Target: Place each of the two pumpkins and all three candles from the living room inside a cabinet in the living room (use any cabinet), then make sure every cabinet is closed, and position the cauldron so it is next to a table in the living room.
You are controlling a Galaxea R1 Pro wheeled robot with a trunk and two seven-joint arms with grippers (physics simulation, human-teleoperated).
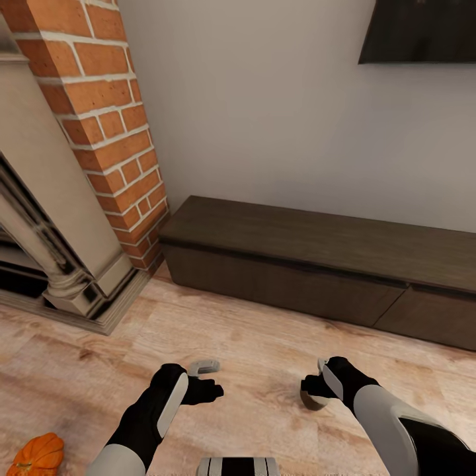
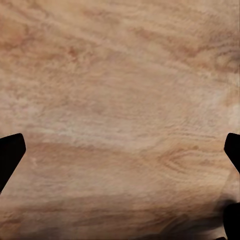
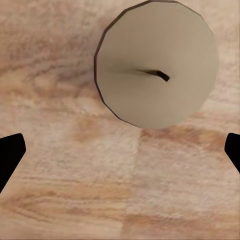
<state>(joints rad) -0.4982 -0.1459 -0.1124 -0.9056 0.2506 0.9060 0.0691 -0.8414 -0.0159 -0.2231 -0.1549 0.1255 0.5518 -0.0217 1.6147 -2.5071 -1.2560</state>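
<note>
Pumpkin (image 1: 36, 456): cut off by the lower edge of the head view, well out to the side of the left gripper (image 1: 210, 383). Candle (image 1: 309, 398): mostly hidden behind the right gripper (image 1: 312, 383), with only a curved sliver showing beneath it. Cabinet (image 1: 317, 264): its far end runs off the frame edge. Dark panel (image 1: 420, 30) on the wall, probably a television: cropped by the corner. Fingertips (image 3: 10, 155) of both grippers: only dark wedges enter the wrist views, the rest lying outside the frame.
</note>
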